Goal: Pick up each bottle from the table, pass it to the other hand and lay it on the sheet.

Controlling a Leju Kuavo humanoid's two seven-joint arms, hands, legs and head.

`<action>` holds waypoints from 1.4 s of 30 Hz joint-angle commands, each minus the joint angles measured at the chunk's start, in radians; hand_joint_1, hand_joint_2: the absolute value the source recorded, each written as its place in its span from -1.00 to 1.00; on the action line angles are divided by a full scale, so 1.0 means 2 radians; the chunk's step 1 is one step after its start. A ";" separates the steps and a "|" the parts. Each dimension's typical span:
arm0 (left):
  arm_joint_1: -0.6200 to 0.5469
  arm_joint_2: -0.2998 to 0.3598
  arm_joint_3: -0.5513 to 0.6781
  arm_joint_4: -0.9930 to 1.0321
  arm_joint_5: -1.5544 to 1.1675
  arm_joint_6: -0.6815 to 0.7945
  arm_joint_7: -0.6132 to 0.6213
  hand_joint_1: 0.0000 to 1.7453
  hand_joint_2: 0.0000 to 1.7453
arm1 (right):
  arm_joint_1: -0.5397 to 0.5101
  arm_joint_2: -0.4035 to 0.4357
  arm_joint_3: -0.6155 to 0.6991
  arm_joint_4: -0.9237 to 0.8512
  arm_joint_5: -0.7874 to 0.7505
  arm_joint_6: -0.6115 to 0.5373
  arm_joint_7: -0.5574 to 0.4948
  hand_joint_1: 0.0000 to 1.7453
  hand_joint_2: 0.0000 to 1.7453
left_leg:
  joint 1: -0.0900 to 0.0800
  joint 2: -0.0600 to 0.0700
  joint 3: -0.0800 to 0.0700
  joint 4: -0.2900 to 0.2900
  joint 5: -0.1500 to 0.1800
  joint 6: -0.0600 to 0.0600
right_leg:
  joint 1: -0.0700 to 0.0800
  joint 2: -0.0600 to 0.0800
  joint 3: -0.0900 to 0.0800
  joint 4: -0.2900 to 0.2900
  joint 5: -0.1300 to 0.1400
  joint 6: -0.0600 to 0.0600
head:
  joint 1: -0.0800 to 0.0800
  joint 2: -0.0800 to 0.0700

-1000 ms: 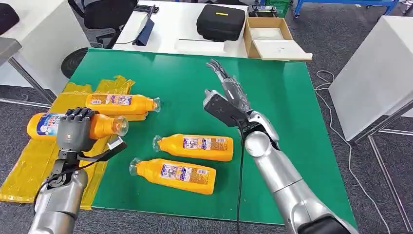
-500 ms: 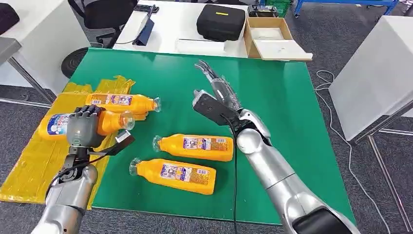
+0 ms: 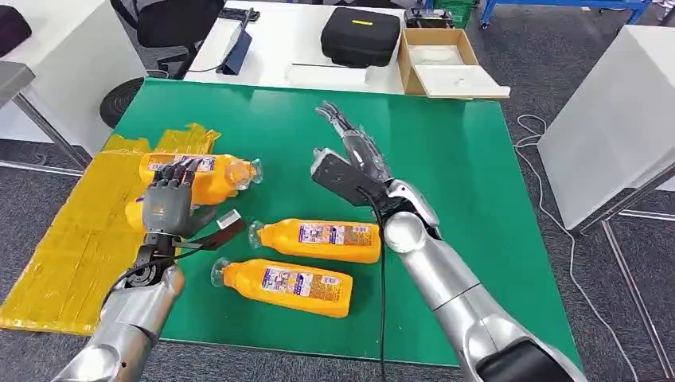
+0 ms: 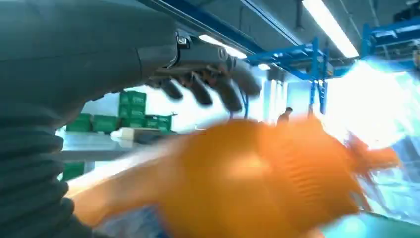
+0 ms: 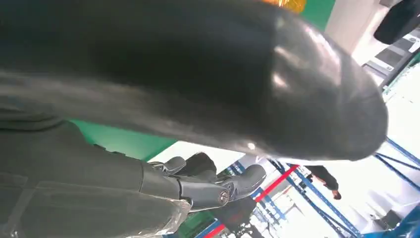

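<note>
Orange bottles (image 3: 318, 239): four (none held).

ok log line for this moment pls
left hand: open, releasing bottle at edge of yellow sheet | right hand: open, above green mat | two bottles lying on mat

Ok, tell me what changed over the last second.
The left robot hand carried its bottle from over the yellow sheet toward the green mat; it now overlaps the bottle lying there. The right robot hand, open, shifted slightly left. The two front bottles stayed put.
</note>
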 commanded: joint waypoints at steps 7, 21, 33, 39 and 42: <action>-0.027 0.004 -0.010 0.061 0.008 0.001 0.007 -1.00 -1.00 | -0.002 -0.004 0.017 -0.008 0.005 0.007 0.015 -1.00 -1.00 | 0.001 0.000 0.003 0.001 -0.002 -0.003 | 0.001 -0.001 0.003 0.000 -0.002 -0.002 | 0.000 0.000; -0.055 0.011 0.080 0.016 0.580 -0.059 -0.230 -1.00 -1.00 | 0.014 -0.019 0.036 -0.003 0.047 0.019 0.033 -1.00 -1.00 | 0.001 -0.001 0.002 0.001 -0.001 -0.003 | 0.001 -0.002 0.003 0.000 -0.001 -0.002 | 0.000 0.000; -0.022 0.064 0.017 -0.096 0.769 -0.089 -0.230 -1.00 -1.00 | 0.089 -0.061 0.055 -0.098 0.084 -0.003 0.058 -1.00 1.00 | 0.001 -0.001 0.001 0.000 -0.001 -0.002 | 0.001 -0.001 0.002 0.000 -0.001 -0.001 | 0.000 0.000; -0.025 0.068 0.029 -0.076 0.769 -0.094 -0.230 -1.00 -1.00 | 0.216 -0.062 0.081 -0.331 0.329 -0.070 0.227 -1.00 1.00 | 0.001 -0.001 0.001 0.000 -0.001 -0.002 | 0.001 -0.001 0.002 0.000 -0.001 -0.002 | 0.000 0.000; -0.035 0.065 0.024 -0.062 0.759 -0.085 -0.230 -1.00 -1.00 | 0.242 -0.050 0.111 -0.345 0.379 -0.069 0.243 -1.00 1.00 | 0.001 -0.001 0.001 0.000 -0.001 -0.002 | 0.001 -0.001 0.001 0.000 -0.001 -0.002 | 0.000 0.000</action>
